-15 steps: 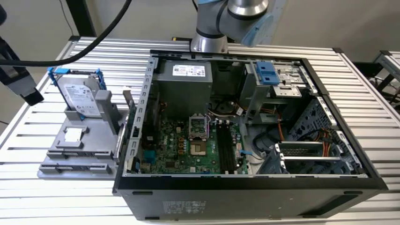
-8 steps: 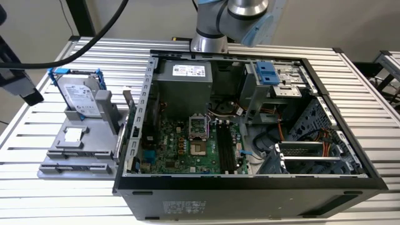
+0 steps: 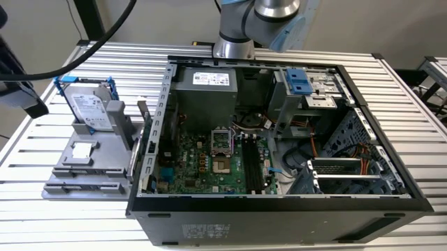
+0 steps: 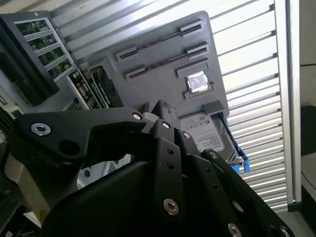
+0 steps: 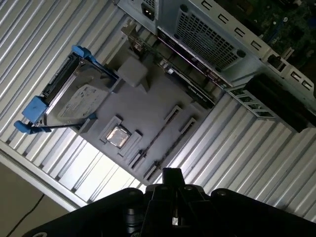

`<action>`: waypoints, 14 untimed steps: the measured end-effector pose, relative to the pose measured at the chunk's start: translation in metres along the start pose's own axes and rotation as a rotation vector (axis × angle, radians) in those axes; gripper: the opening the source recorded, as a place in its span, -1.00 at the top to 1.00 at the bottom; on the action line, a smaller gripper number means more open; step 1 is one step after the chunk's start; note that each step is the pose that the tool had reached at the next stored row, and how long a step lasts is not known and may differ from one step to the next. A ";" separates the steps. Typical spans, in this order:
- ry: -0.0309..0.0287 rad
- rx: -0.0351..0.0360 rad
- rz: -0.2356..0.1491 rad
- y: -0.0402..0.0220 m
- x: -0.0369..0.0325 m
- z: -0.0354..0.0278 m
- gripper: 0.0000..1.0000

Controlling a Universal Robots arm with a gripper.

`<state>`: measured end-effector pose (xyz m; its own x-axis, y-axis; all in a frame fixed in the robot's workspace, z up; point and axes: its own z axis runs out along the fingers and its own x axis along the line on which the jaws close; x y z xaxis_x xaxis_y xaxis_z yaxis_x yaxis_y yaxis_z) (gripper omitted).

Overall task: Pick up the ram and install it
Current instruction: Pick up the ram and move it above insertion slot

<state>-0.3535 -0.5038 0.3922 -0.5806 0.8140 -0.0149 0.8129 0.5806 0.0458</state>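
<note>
- Fingers (image 5: 167, 177) of the gripper (image 5: 172, 174) are together, gripping nothing, well apart from the rams (image 5: 187, 86).
- Two rams, on edge in the tray's (image 5: 148, 103) two long holders.
- One drive (image 3: 89, 107) and one chip (image 3: 81, 150) on the tray.
- Slatted metal table (image 3: 412, 104).

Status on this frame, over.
End effector apart from the grey fixture, not touching the rams. Rams stand in fixture's two long holders, not installed. Hard drive nearby, not blocking.
</note>
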 end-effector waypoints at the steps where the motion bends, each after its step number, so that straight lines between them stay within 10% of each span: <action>1: -0.0005 0.0002 0.012 -0.0001 0.0001 0.0000 1.00; 14: 0.0014 0.0139 0.137 -0.0025 0.0019 0.0000 1.00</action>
<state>-0.3566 -0.5037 0.3921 -0.4642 0.8857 -0.0081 0.8851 0.4642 0.0335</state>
